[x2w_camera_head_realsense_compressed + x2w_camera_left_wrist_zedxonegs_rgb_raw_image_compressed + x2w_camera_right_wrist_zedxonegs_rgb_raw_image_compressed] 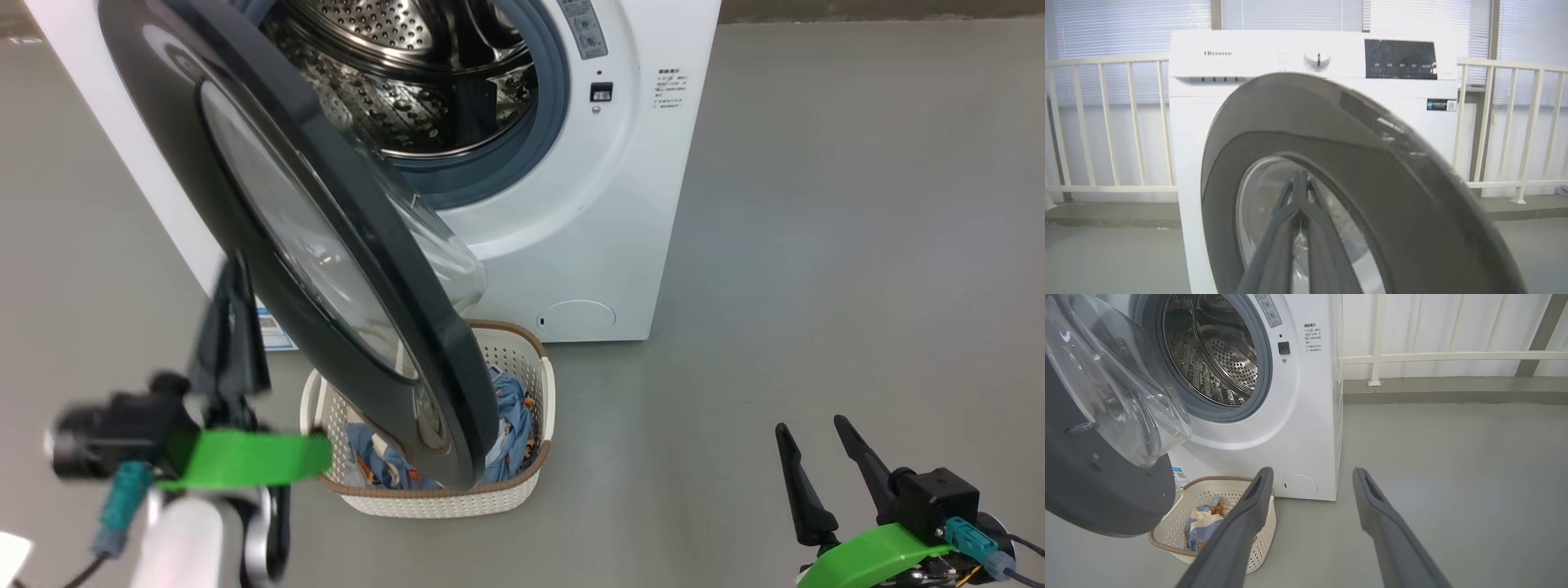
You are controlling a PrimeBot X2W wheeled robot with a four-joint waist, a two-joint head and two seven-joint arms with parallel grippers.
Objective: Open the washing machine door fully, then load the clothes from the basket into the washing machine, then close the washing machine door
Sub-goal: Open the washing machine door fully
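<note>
The white washing machine [571,245] has its drum exposed. The washing machine door [269,204], black-rimmed with a bulging clear glass bowl, stands swung out about halfway over the basket [522,490]. The blue and cream clothes [510,416] lie inside the basket. My left gripper [235,273], blurred, is shut and empty, fingers pointing up just left of the door's outer face. In the left wrist view the left gripper [1299,179] points at the door [1372,171] glass; I cannot tell if it touches. My right gripper [810,426] is open and empty at the lower right, far from the basket.
In the right wrist view, the right gripper [1312,473] hovers above the grey floor [1453,477], with the basket [1167,547], clothes [1202,533] and door [1106,498] to its left. A white railing [1453,356] runs behind the machine [1306,428]. Open floor lies to the right.
</note>
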